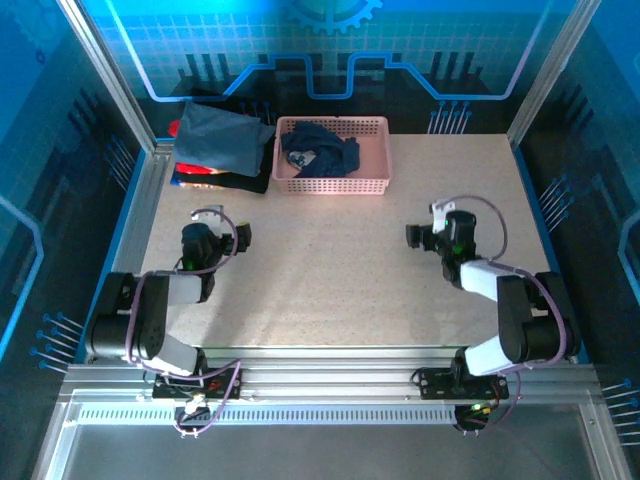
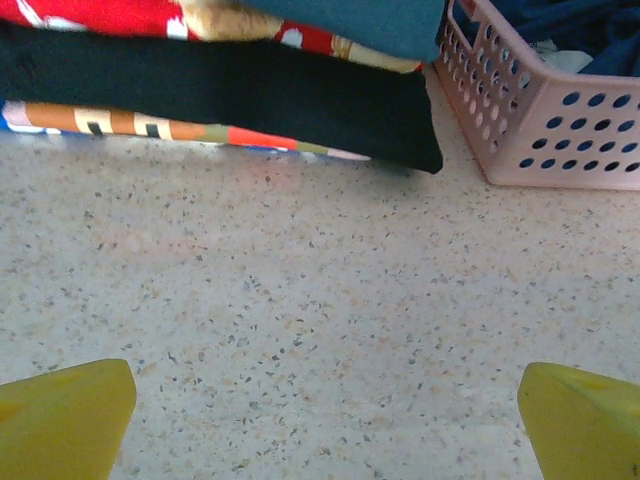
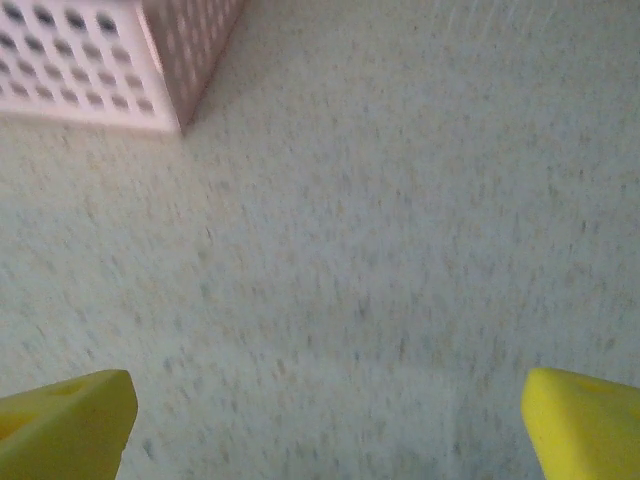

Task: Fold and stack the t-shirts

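A stack of folded t-shirts (image 1: 222,150) lies at the table's far left, slate-blue on top, red and black below. The left wrist view shows the black one (image 2: 230,95) under the red one (image 2: 110,15). A crumpled dark navy t-shirt (image 1: 322,152) lies in the pink basket (image 1: 335,185). My left gripper (image 1: 222,232) hovers over bare table short of the stack, open, yellow fingertips (image 2: 62,420) wide apart with nothing between. My right gripper (image 1: 428,234) stands open over bare table right of centre, its fingertips (image 3: 585,425) spread and empty.
The pink basket's perforated wall (image 2: 545,120) stands just right of the stack and its corner (image 3: 175,70) lies ahead-left of the right gripper. Speckled tabletop (image 1: 330,270) stretches between the arms. Metal frame rails (image 1: 140,190) border the table.
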Motion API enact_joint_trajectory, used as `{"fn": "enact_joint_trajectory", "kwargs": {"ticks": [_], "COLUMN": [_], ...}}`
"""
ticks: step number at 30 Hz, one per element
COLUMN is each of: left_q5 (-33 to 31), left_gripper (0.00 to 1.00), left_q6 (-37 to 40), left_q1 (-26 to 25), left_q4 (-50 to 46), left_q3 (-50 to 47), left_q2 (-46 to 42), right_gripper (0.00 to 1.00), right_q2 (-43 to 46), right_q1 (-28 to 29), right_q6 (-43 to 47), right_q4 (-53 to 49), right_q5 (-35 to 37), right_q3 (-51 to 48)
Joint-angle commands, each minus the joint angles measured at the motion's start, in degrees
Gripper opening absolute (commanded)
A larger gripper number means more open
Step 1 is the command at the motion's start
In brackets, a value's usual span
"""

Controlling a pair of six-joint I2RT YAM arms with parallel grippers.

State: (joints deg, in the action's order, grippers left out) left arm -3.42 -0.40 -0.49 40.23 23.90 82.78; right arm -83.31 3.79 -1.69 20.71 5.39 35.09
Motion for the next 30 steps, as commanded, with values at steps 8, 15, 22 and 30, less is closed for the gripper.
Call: {"fn": "enact_joint_trajectory", "kwargs": {"ticks": [8,15,22,30], "left_q5": [3.6,14.2,16.5,18.0], "left_gripper": [0.99,0.99,0.99,0.99], "left_q6": [-20.5,-24.7,-25.9,-27.4], "left_q1": [-3.9,-10.5,-14.2,-15.0], "left_q4": [-53.1,-67.8,-67.8,-65.4], "left_q3": [39.9,67.1,74.2,73.3], "left_q2": [-5.5,14.3,21.5,23.8], "right_gripper": [0.99,0.88,0.81,0.60], "right_q2": [-13.2,-41.1,-55.8,-55.9], "right_q1": [2.2,3.2,4.4,5.3], "right_q6": [-16.6,-19.5,-20.9,-20.1], "right_q4": [-55.4,-66.8,-69.8,-66.9], "right_q5": [-14.2,-19.2,-16.7,-12.9], "right_q3": [48.8,80.7,97.9,93.2]}}
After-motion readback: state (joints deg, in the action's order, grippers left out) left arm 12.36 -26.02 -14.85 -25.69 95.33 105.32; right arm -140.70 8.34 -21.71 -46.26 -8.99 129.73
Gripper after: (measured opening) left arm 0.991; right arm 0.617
